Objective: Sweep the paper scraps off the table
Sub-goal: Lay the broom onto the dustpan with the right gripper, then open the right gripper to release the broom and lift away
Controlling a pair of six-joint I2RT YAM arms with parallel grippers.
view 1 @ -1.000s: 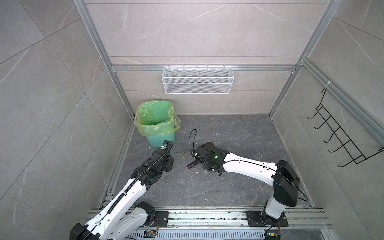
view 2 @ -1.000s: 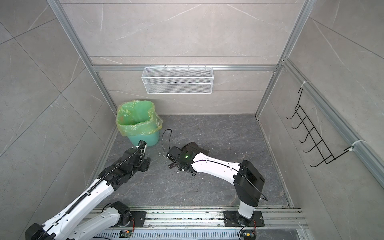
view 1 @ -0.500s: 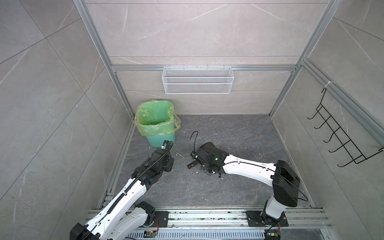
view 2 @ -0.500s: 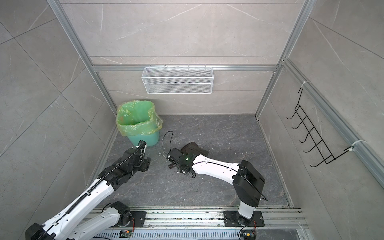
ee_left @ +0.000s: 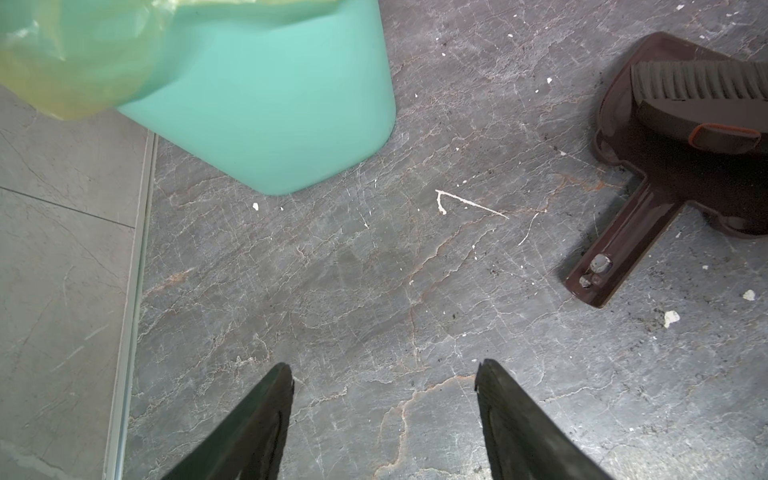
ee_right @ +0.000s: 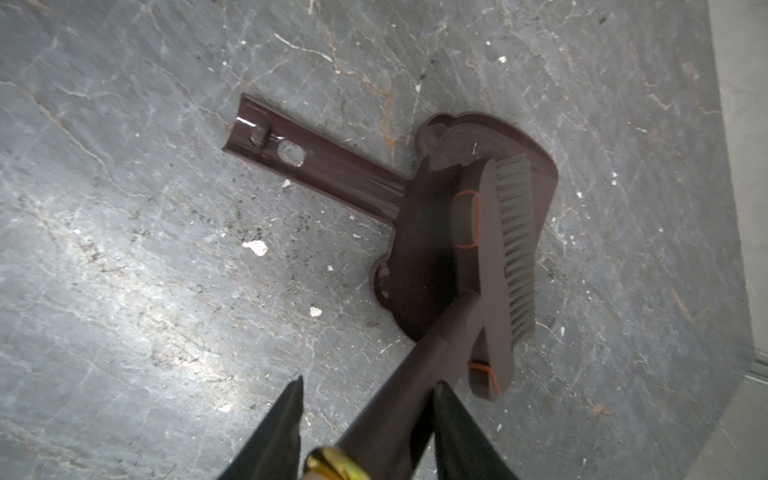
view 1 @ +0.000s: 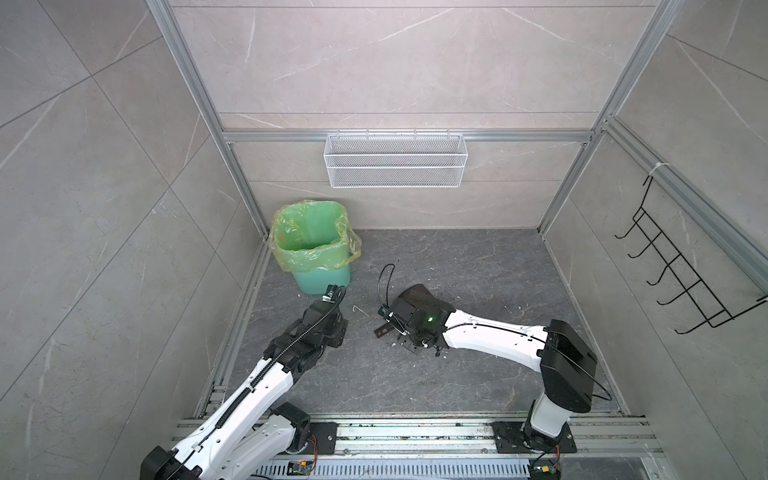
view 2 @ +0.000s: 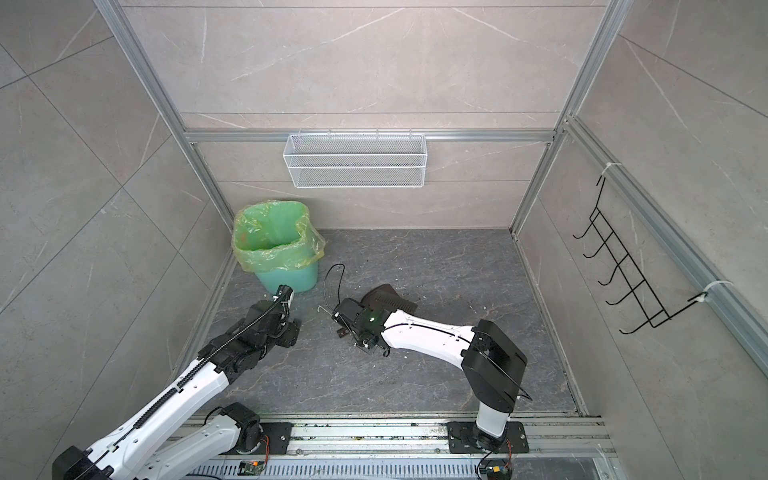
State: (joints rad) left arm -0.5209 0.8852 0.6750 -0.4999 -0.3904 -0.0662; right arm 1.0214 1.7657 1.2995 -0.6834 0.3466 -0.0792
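Both claws slack, brush on dustpan.
Left to right: green bin; my left gripper spread wide above the table, holding nothing; dustpan under the brush; my right gripper loose around the brush handle, with a gap on one side. Paper scraps: scattered around the dustpan and between it and the bin.

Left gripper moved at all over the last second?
No. In both top views the left gripper sits at the same spot beside the green bin base as a second ago, open and empty.
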